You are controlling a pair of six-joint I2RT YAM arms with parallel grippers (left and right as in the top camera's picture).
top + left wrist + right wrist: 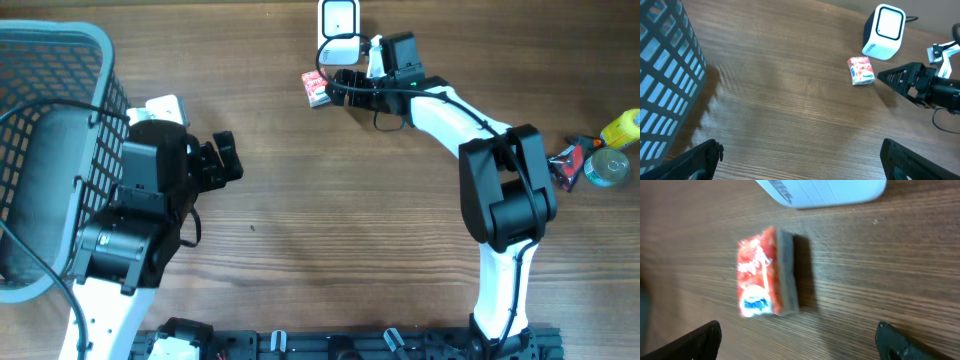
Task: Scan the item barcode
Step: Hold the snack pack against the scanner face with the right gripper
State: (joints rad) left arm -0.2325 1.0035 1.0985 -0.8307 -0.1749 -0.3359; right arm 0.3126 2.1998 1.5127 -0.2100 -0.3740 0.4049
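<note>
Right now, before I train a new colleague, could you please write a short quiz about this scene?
1. True or false: the small red-and-white packet lies on the wooden table, and no end effector holds it.
2. Which thing stands nearest to the packet? A) the white box-shaped scanner B) the blue-grey plastic mesh basket C) the yellow bottle
3. Fill in the missing word: the jaws of the right end effector stand ____, one on each side of the view towards the packet.

Key: 1 true; 2 A; 3 open.
</note>
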